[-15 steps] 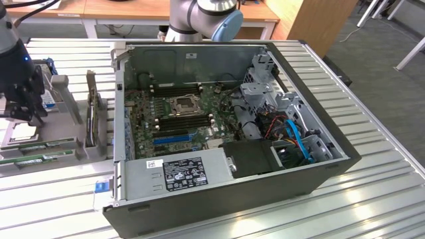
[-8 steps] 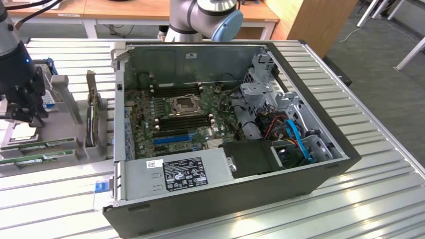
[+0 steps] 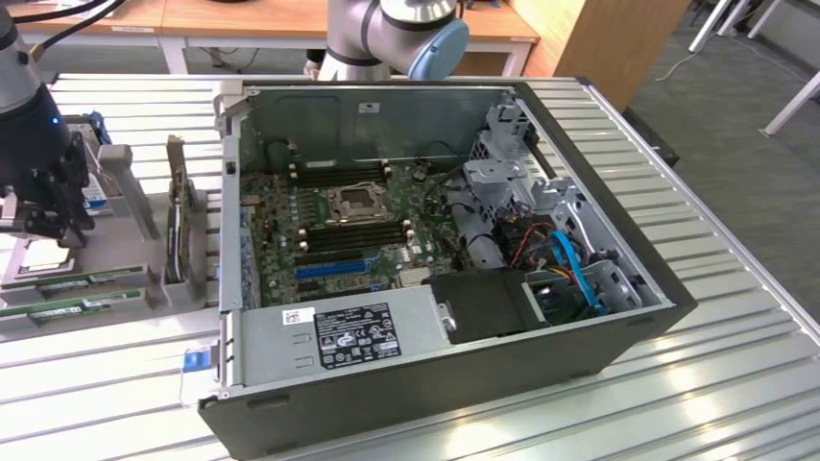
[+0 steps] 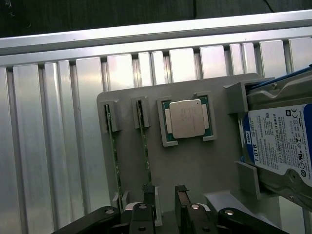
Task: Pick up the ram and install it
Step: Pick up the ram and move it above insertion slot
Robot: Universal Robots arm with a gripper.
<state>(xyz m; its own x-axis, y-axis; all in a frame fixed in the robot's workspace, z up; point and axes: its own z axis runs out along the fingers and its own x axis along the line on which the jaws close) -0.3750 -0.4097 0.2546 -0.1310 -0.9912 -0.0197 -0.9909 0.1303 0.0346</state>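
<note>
- Your pincer is closest to the wrist camera. Its jaws are only partly open and there is nothing between them.
- One fingertip hangs over the end of the ram, which stands on edge in a slot of the grey tray. You cannot tell whether they touch.
- A second stick stands in the neighbouring slot, parallel to the ram, on the side away from the CPU.
- The CPU lies flat in its own recess just beside the ram, with a hard drive held in a bracket beyond it.
- In the exterior view, the tray rests on the slatted counter at nine o'clock, and the pincer hangs over it.
- The open PC case takes up the middle of that view. Its black memory slots lie at twelve and six o'clock from the socket.
- An expansion card stands upright between the tray and the case.
</note>
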